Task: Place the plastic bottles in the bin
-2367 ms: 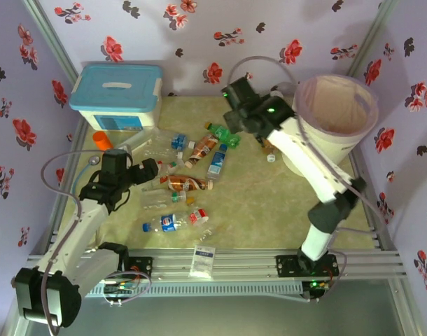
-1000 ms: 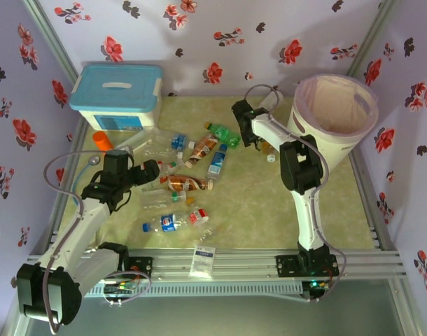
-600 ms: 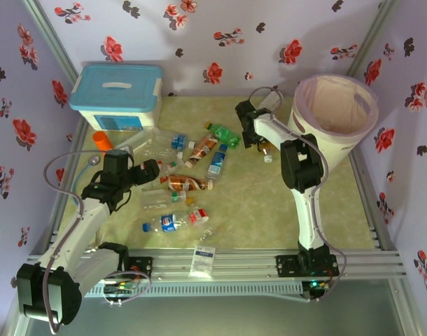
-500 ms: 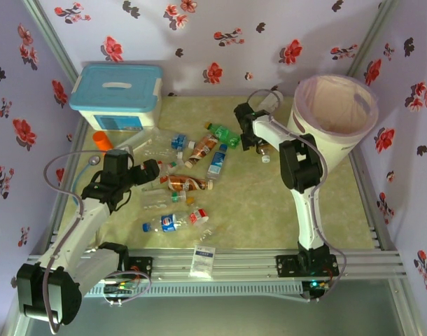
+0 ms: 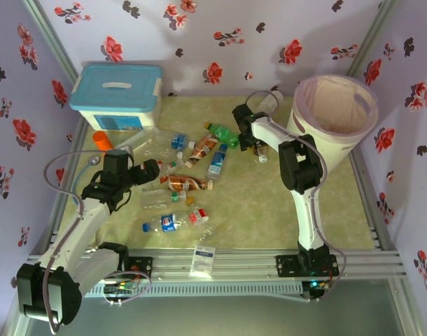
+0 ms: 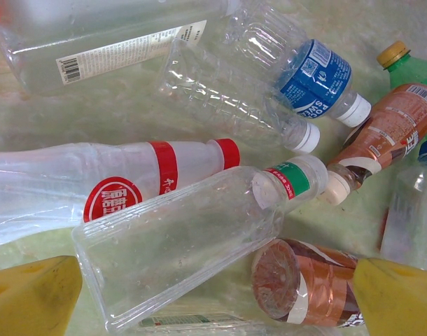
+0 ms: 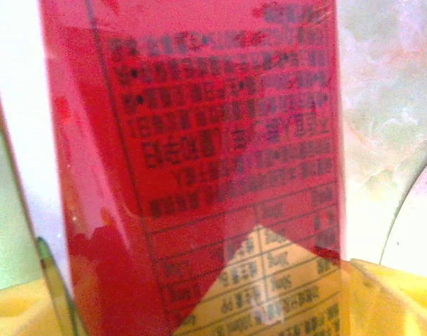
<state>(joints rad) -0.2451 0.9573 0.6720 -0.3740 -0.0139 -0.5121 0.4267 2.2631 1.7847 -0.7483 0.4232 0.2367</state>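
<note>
**First onlooker:** At the far right of the greenish marbled table top (image 5: pixel 255 210), the tall round white plastic bin with a pale pink liner (image 5: pixel 336 150) stands upright. Where is the right gripper (image 5: pixel 257 145)?

**Second onlooker:** Low beside the bin's left foot. Its yellow fingers (image 7: pixel 395 301) sit on either side of a plastic bottle with a dark red printed label (image 7: pixel 199 140). I cannot tell whether they pinch it or merely flank it.

**First onlooker:** And the left gripper (image 5: pixel 152 170)?

**Second onlooker:** Spread wide, hovering over the heap at centre left. A clear square-sided bottle with a green-banded neck (image 6: pixel 185 252) overlaps a clear bottle with a red label and red cap (image 6: pixel 115 189). A blue-labelled, white-capped bottle (image 6: pixel 318 70) lies beyond, and an amber bottle with a copper-brown label (image 6: pixel 304 287) lies to the right.

**First onlooker:** Anything else?

**Second onlooker:** A white rectangular box with a light-blue lid (image 5: pixel 119 94) sits at far left, with a small orange cylinder (image 5: pixel 101 140) just in front.
</note>
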